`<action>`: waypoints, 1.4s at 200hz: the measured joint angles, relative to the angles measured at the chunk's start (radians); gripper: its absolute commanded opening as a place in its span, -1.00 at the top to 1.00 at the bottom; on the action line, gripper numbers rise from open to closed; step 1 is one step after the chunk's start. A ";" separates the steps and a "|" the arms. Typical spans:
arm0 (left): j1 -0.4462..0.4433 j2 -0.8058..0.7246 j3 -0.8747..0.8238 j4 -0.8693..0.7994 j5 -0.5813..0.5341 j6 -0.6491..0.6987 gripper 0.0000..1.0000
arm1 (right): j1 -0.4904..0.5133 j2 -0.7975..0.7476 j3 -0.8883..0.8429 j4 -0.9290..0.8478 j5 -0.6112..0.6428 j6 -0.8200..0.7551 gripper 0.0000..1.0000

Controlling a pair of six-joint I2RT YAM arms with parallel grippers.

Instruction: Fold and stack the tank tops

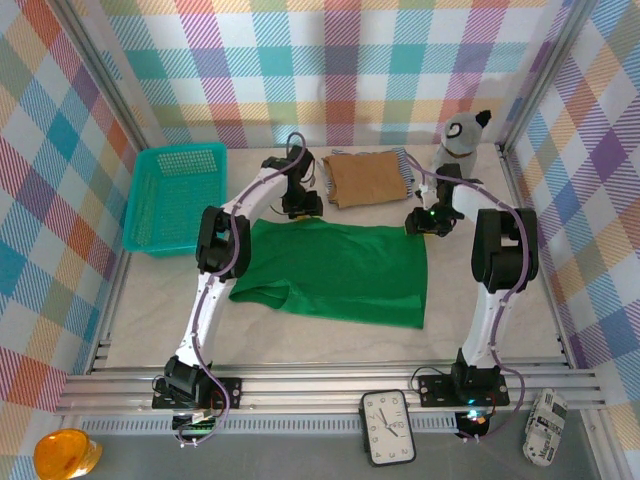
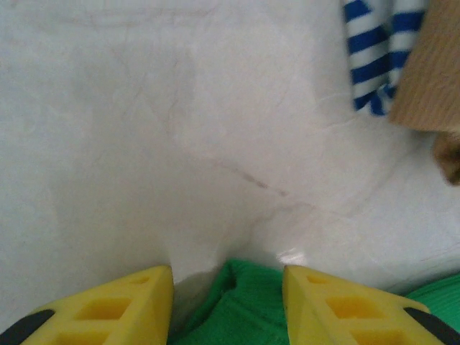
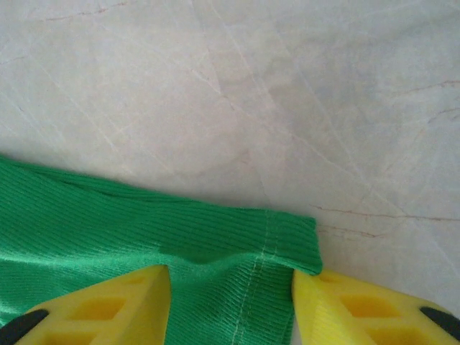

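Straddling the spread green top's (image 1: 340, 270) far edge, left pincer (image 2: 225, 273) and right pincer (image 3: 228, 273) gape.

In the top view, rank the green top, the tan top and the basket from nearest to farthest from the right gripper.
From the right gripper:
1. Green top: the gripper is at its far right corner.
2. Tan top: a little to the left, toward the back.
3. Basket: far left side of the table.

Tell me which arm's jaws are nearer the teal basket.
Left. On the left arm, the jaws are on the green top's far edge, well in from its left end, with the basket off to the left. On the right arm, they are at its far-right corner, over half the top's width farther off.
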 measured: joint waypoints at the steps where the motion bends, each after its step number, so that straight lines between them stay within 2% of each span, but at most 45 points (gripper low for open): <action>1: 0.000 0.001 0.002 0.000 0.001 0.000 0.16 | 0.000 0.000 0.001 0.000 0.000 0.000 0.08; 26: -0.010 0.022 0.029 0.016 0.027 0.002 0.38 | -0.004 0.018 0.021 0.001 0.000 0.000 0.34; 64: -0.018 0.033 0.035 0.023 0.054 0.011 0.86 | -0.013 0.021 0.025 0.004 0.000 0.003 0.42; 80: -0.020 0.033 0.037 0.022 0.065 0.009 1.00 | -0.017 0.022 0.026 0.004 0.000 0.003 0.43; 97: -0.023 0.033 0.041 0.021 0.068 0.014 1.00 | -0.020 0.022 0.029 0.004 0.001 0.003 0.41; 114: -0.024 0.033 0.042 0.021 0.066 0.016 1.00 | -0.021 0.021 0.029 0.004 0.019 0.005 0.20; 130: -0.024 0.033 0.042 0.022 0.063 0.016 1.00 | -0.023 0.020 0.030 0.007 0.035 -0.003 0.11; 181: -0.023 0.032 0.043 0.023 0.055 0.016 1.00 | -0.026 0.024 0.071 0.006 0.029 -0.009 0.11; 210: -0.023 0.024 0.043 0.023 0.051 0.016 1.00 | -0.026 0.039 0.080 0.009 0.003 -0.027 0.28; 247: -0.018 0.006 0.043 0.039 0.048 0.016 1.00 | -0.026 0.068 0.084 0.008 -0.023 -0.031 0.66; 264: -0.018 0.002 0.048 0.040 0.049 0.016 1.00 | -0.026 0.068 0.084 0.007 -0.031 -0.033 0.73; 280: -0.017 0.002 0.065 0.024 0.047 0.017 0.65 | -0.026 0.068 0.084 0.008 -0.031 -0.034 0.82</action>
